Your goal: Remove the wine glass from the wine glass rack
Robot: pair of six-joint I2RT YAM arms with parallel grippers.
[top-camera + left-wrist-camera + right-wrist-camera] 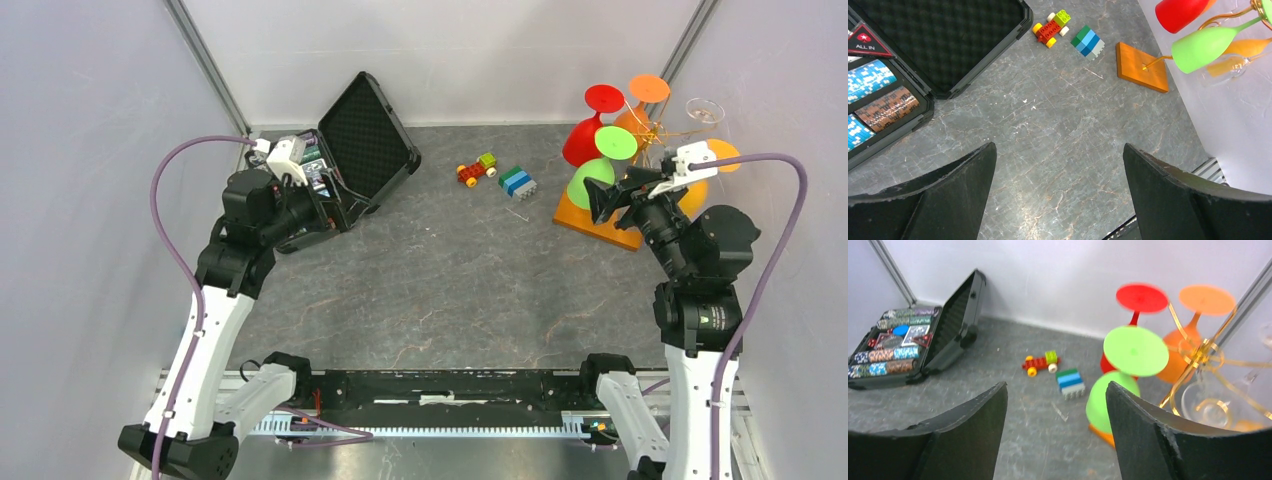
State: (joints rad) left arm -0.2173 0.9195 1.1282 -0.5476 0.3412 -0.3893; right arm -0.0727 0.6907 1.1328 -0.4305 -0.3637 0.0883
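Over at the left, the left gripper [1059,150] hangs above the table [450,290] by the open black case [365,135], its jaws spread wide and holding nothing. Chips [878,80] sit in rows in the case's lower half. Further along, toward the back wall, lie a toy car [477,169] and, just beside it, a stack of blocks [517,181]. In the back right corner stands the rack [590,222], its glasses hung on the gold arms, feet up and bowls down: a red glass [583,140] and a green glass [590,182] on its left side, an orange glass [650,88] behind, a yellow-orange glass [705,110] furthest right. The right gripper [1055,385] is released too, empty, pointed at the green glass and near it; whether a finger touches it I cannot tell
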